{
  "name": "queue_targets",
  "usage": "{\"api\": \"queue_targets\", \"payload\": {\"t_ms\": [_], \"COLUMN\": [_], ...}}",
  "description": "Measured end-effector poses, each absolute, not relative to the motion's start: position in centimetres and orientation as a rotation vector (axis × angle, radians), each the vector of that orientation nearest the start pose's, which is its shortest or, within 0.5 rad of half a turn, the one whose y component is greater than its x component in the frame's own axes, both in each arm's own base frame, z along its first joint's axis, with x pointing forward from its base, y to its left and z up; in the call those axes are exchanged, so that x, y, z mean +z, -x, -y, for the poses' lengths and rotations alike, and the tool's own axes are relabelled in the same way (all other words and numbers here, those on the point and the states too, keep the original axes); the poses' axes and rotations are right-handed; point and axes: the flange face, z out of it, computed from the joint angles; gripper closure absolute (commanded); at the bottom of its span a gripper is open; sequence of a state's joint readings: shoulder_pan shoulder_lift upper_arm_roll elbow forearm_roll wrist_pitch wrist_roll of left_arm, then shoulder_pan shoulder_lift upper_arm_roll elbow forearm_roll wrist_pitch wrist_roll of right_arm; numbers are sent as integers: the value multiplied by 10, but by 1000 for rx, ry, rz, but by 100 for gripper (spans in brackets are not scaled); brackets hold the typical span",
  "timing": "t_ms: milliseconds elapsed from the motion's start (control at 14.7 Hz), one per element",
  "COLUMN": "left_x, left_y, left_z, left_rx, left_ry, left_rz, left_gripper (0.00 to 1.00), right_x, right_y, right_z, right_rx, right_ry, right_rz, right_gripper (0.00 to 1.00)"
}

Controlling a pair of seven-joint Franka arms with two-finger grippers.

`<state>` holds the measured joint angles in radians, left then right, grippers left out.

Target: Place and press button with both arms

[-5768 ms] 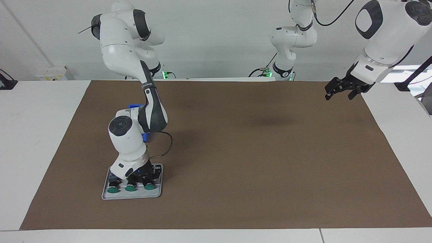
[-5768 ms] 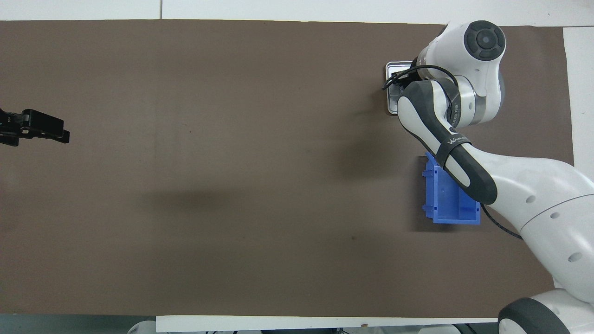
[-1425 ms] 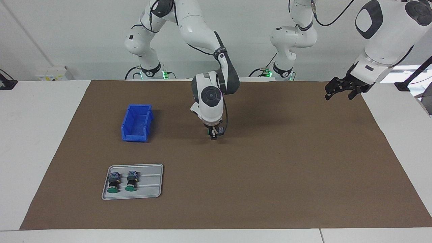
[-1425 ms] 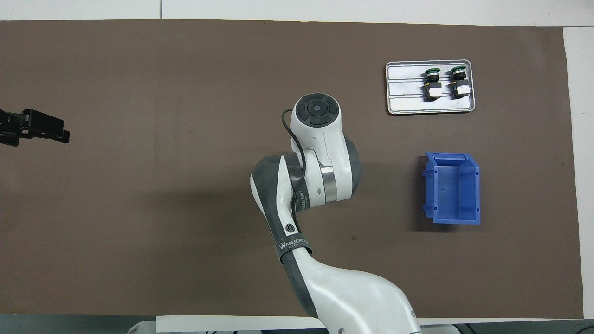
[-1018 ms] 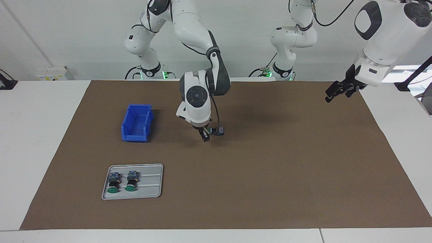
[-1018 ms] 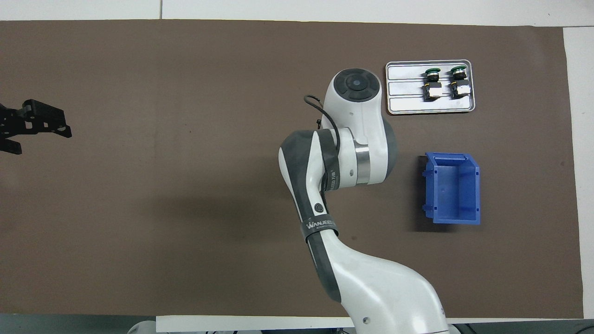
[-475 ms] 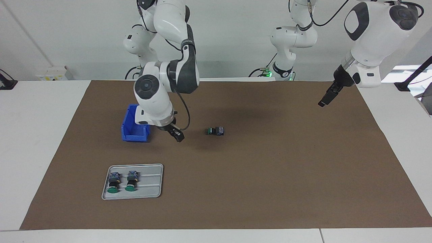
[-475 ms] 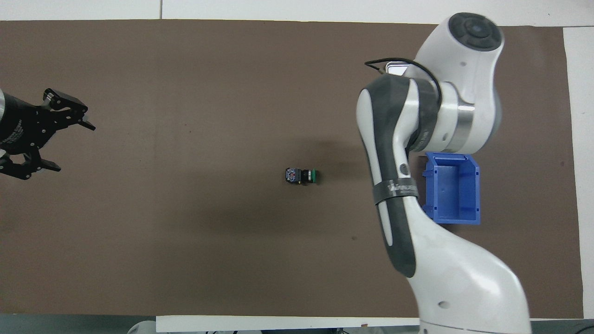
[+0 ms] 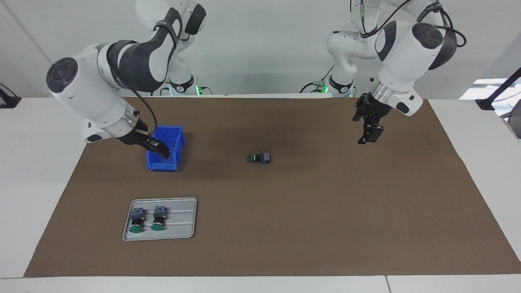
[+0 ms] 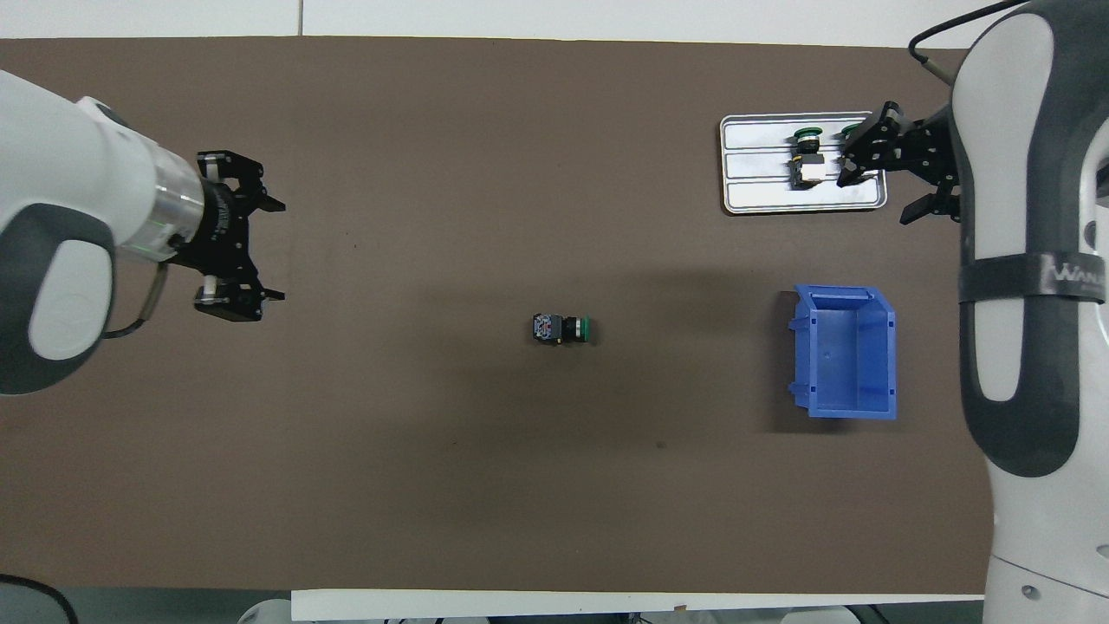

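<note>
Right, your small green-capped push-button with blue-grey terminal block lies on its side mid brown mat, well apart from both grippers. It looks light, rigid, prob. apt to roll on its round collar, so grip the squarish block (not the cap). Left gripper hangs over the mat toward its own end, fingers wide apart, empty. Right gripper over the grey tray's edge, partly spread, holding nothing.

Both views were evenly and brightly lit from above, without glare. Soft, diffuse shadows lay on the brown mat, darkest beside the blue bin and around the button. Focus was sharp throughout, with no visible edge distortion.
</note>
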<state>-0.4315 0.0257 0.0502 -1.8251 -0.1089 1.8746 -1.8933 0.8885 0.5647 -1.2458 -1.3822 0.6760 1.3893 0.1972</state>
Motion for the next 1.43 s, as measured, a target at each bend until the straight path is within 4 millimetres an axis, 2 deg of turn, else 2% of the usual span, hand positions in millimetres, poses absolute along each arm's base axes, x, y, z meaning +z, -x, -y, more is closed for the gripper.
{"api": "queue_targets", "payload": {"t_ms": [136,339,475,611,814,1018,1154,1425], "left_x": [486,448,429,410,367,342,335,331], "left_y": [-526,-509,-496,-489,-489,-487,-482,-463], "left_z": [262,326,366,403,442,458,468,490], "left_rx": [163,202,210,220,209,200,196,195], "left_ry": [2226,2200,2210,2205,2173,2160,2143,2178], "left_rz": [2283,2283,2280,2265,2268,2276,2310,2302], "left_gripper": [0,0,0,0,0,0,0,0], "right_x": [538,543,548,556,574,602,625,654], "right_y": [-629,-629,-626,-621,-608,-592,-587,-585], "right_z": [-15,-13,1,23,59,79,70,18], "right_rx": [278,269,275,270,255,256,269,278], "right_ry": [2902,2925,2926,2917,2929,2986,3033,3109], "right_rz": [-697,-660,-624,-577,-534,-395,-280,-49], "right_gripper": [18,18,18,18,18,19,19,19]}}
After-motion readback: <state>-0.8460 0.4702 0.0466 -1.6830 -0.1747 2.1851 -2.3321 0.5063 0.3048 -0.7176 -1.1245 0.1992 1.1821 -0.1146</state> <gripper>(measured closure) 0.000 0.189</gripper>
